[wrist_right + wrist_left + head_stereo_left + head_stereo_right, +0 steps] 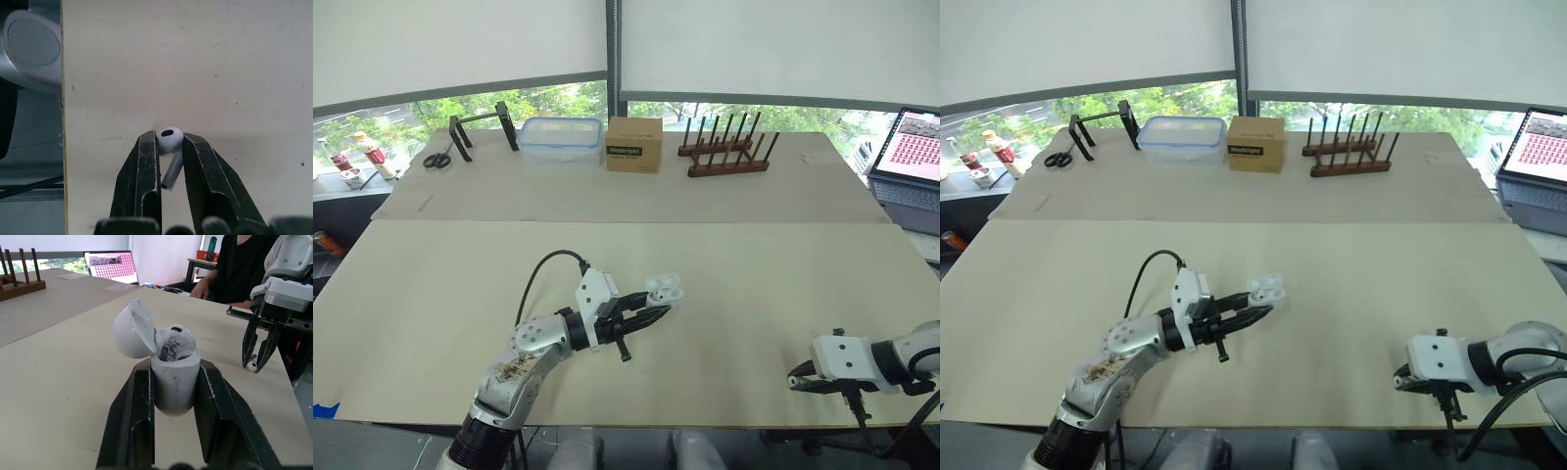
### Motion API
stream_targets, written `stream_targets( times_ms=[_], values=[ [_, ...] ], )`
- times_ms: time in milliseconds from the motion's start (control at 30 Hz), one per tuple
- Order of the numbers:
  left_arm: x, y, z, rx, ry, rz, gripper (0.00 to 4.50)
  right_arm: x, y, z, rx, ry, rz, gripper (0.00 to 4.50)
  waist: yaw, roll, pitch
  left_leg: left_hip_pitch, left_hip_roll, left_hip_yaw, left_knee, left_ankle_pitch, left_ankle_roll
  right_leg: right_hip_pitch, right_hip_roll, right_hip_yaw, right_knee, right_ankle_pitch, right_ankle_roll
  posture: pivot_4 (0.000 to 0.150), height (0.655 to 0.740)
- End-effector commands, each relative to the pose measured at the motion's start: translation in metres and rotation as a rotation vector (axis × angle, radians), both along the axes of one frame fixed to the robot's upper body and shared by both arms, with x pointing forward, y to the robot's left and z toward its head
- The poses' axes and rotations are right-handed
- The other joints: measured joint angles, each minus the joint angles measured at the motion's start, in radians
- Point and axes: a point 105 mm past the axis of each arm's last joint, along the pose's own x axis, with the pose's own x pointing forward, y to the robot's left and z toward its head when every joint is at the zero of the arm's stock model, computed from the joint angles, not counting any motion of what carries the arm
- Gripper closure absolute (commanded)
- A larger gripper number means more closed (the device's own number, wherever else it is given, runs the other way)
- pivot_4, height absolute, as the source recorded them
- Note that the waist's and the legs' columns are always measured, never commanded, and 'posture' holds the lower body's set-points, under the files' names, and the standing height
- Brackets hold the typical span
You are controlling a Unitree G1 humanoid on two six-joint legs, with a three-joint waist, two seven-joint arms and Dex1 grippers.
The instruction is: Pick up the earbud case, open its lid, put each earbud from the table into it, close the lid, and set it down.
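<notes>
Edges: the right gripper (255, 363) hangs at 5 o'clock, just inside the table's (754, 284) near edge.
Room: bare tabletop lies between the two grippers and out to 3 and 9 o'clock.
Count: one case (175, 382), two earbuds.
Left gripper (656, 311): at 7 o'clock, fingers clamped on the case's body; the lid (131, 330) is tipped open and the first earbud (176, 340) is seated inside.
Right gripper: a narrow gap, with the second earbud (168, 139) pinched at its head.

cardboard box (634, 144) label, print illegible
</notes>
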Motion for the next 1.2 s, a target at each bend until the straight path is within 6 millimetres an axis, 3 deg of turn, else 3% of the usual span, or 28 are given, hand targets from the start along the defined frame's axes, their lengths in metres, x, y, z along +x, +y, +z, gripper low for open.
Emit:
stream_targets(
  times_ms=[33, 67, 100, 200, 533, 667, 833, 1200],
  values=[
    [-0.004, -0.003, 0.01, -0.022, -0.03, -0.021, 3.92, -0.001, -0.012, -0.008, -0.041, 0.049, -0.054, 4.2, 0.0, 0.0, 0.0, 0.0, 0.0, 0.0, 0.0, 0.0, 0.0, 0.0, 0.0, 0.0, 0.0, 0.0, 0.0, 0.15, 0.74],
    [-0.004, -0.003, 0.01, -0.021, -0.03, -0.021, 3.92, 0.0, -0.013, -0.009, -0.043, 0.048, -0.062, 4.2, 0.0, 0.0, 0.0, 0.0, 0.0, 0.0, 0.0, 0.0, 0.0, 0.001, 0.0, 0.0, 0.0, 0.0, 0.0, 0.15, 0.74],
    [-0.004, -0.003, 0.01, -0.021, -0.029, -0.021, 3.92, 0.0, -0.014, -0.009, -0.046, 0.049, -0.064, 3.17, 0.0, 0.0, 0.0, 0.001, 0.0, 0.0, 0.0, 0.0, 0.0, 0.001, 0.0, 0.0, 0.0, 0.0, 0.0, 0.15, 0.74],
    [-0.005, -0.003, 0.009, -0.021, -0.026, -0.023, 3.92, 0.004, -0.013, -0.008, -0.05, 0.028, -0.066, 2.2, 0.002, 0.0, 0.0, 0.003, 0.0, 0.0, 0.0, 0.0, 0.0, 0.004, 0.0, -0.001, -0.001, 0.0, 0.0, 0.15, 0.74],
    [-0.007, -0.004, 0.008, -0.016, -0.021, -0.041, 3.92, 0.0, 0.012, 0.024, 0.018, -0.002, -0.041, 2.2, 0.001, 0.0, 0.0, 0.002, 0.0, -0.001, -0.001, 0.0, 0.0, 0.003, 0.0, -0.001, -0.002, 0.0, 0.0, 0.15, 0.74],
    [-0.008, -0.005, 0.007, -0.016, -0.017, -0.05, 3.92, -0.001, 0.014, 0.033, -0.067, -0.01, -0.148, 2.2, 0.001, 0.001, 0.0, 0.002, 0.0, -0.001, -0.001, 0.0, 0.0, 0.002, 0.0, 0.0, -0.001, 0.0, 0.0, 0.15, 0.74],
    [-0.009, -0.008, 0.006, -0.018, -0.013, -0.06, 3.92, 0.004, 0.01, 0.03, -0.191, -0.017, -0.258, 2.2, 0.001, 0.001, 0.0, 0.0, 0.0, -0.001, 0.0, 0.0, 0.0, 0.0, 0.0, 0.0, -0.001, 0.0, 0.0, 0.15, 0.74],
    [-0.011, -0.007, 0.005, -0.011, -0.004, -0.057, 3.92, 0.003, 0.014, 0.014, -0.213, 0.046, -0.263, 2.2, 0.0, 0.001, 0.0, -0.003, 0.0, 0.0, 0.0, 0.0, 0.0, -0.003, 0.0, 0.0, -0.001, 0.0, 0.0, 0.15, 0.74]
  ],
)
